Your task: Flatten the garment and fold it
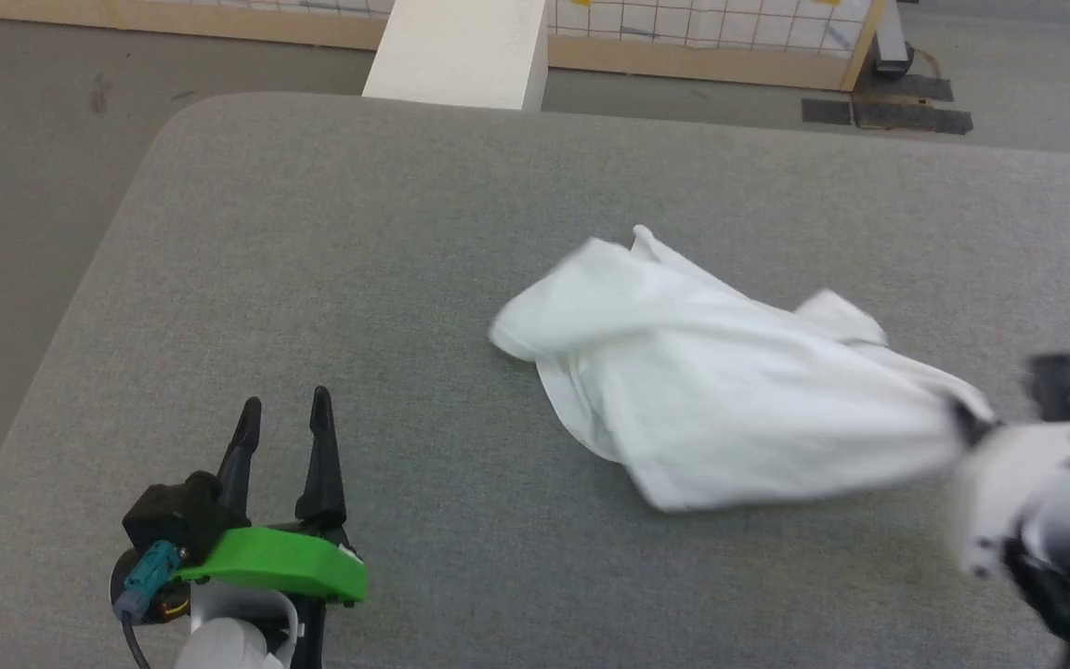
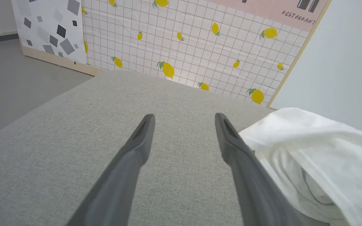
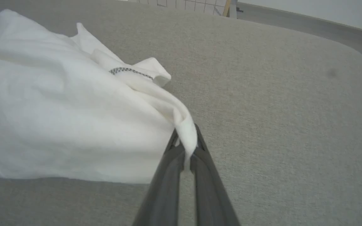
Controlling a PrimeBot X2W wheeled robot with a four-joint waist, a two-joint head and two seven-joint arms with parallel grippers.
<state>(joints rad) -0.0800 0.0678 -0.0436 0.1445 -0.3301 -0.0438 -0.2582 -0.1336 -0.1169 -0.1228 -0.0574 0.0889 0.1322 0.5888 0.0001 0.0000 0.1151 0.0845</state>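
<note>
a: where did the garment (image 1: 730, 400) lie?

b: bunched in a loose heap on the grey padded table (image 1: 405, 279), on the table's right half in the head view, well apart from the table's far edge. one end was drawn out to a narrow tail toward the table's right side. a short run of dark zigzag stitching (image 3: 130, 71) showed on a fold near the top of the heap in the right wrist view.

a: what was the state of the right gripper (image 3: 185, 147)?

b: its two dark fingers (image 3: 206, 175) were pressed together, pinching the drawn-out tail of the garment between their tips. in the head view this gripper appeared blurred at the table's right side, meeting the fabric at the tail.

a: and the left gripper (image 1: 284, 413)?

b: its fingers (image 2: 137, 144) stood spread wide with nothing between them, above bare table surface at the table's near left part. in the left wrist view the garment lay just beside its right-hand finger; contact could not be judged.

a: what stood beyond the table?

b: a gridded wall panel printed with lemons (image 2: 200, 53), past the table's far edge, and a white block (image 1: 461, 51) at that same edge in the head view.
</note>
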